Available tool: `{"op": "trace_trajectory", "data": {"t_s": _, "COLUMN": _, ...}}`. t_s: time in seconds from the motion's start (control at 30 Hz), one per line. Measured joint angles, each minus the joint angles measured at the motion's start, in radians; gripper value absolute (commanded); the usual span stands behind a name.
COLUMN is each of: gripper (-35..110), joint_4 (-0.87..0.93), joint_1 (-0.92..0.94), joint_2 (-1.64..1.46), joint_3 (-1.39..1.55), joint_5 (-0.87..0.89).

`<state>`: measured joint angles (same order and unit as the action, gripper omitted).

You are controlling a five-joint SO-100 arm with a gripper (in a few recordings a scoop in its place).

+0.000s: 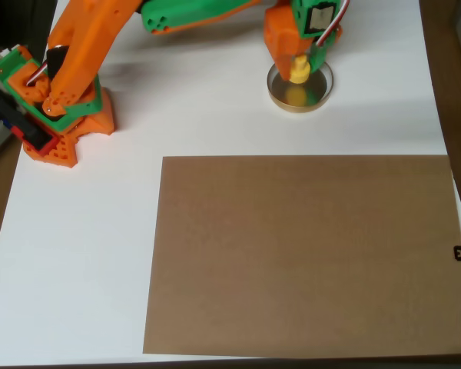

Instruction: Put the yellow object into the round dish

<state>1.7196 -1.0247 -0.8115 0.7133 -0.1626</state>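
Observation:
The yellow object sits between the fingers of my orange and green gripper, which is opening. It is over the round dish, a small tan-rimmed dish at the top of the overhead view. Inside the dish's dark bottom shows a yellow reflection of the piece. Whether the piece touches the dish bottom is not clear. The gripper covers the dish's far rim.
A large brown rectangular mat lies flat across the lower right of the white table. The arm's orange and green base stands at the upper left. The table's right edge runs well to the right of the dish.

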Motion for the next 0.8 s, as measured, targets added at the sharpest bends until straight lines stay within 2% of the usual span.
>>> {"op": "trace_trajectory", "data": {"t_s": 0.5, "gripper": 21, "joint_4": 0.032, "joint_1": 0.017, "joint_2": -0.003, "joint_3": 0.003, "joint_5": -0.041}}
{"op": "trace_trajectory", "data": {"t_s": 0.8, "gripper": 23, "joint_4": -0.003, "joint_1": 0.060, "joint_2": -0.319, "joint_3": 0.304, "joint_5": -0.140}}
